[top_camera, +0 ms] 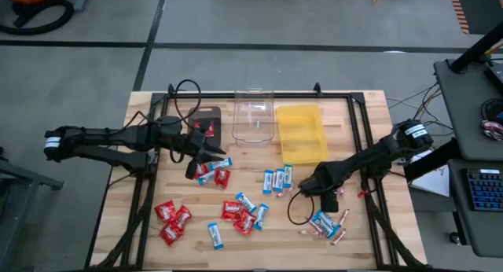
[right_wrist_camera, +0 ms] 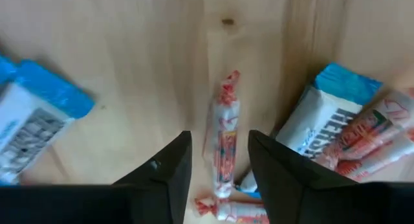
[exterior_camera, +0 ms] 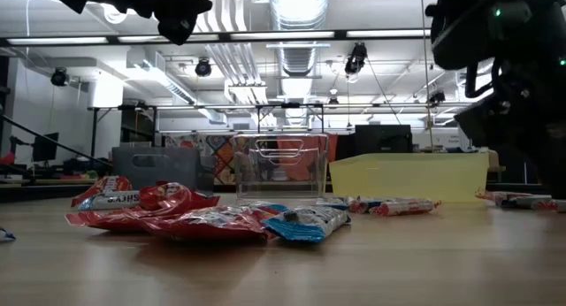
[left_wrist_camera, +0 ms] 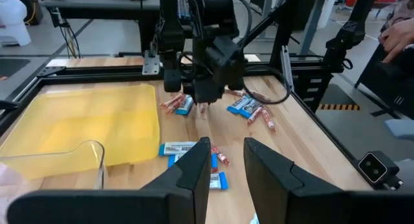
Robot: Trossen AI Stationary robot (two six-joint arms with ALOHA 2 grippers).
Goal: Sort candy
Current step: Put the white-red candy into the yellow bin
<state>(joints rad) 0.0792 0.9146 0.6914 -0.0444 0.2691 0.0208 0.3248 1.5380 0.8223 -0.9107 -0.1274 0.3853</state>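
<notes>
Taking the yellow tray point(top_camera: 301, 132) as the landmark, the step in hand looks like the pick of one pinkish-copper stick point(right_wrist_camera: 223, 143) from the candy cluster lying on the near side of that tray, toward the right arm's base. The right gripper point(right_wrist_camera: 218, 160) is down at the table top with its fingers closing and this stick between them, one finger on each side of the wrapper. The stick's long axis runs straight along the gap between the fingers, so they would close across its narrow width; one twisted end points away from the wrist, the other toward it, close to a second stick lying crosswise. A blue-and-white bar point(right_wrist_camera: 323, 114) sits just beside it, so my judgement is that the next move calls for just a close that catches only the one stick. Farther from this cluster, on the tray's other side and beyond the clear tray point(top_camera: 253, 115), the left gripper point(left_wrist_camera: 225, 160) is raised with its fingers open and empty, near the dark tray point(top_camera: 206, 123) and above several red packets point(top_camera: 221, 178).
</notes>
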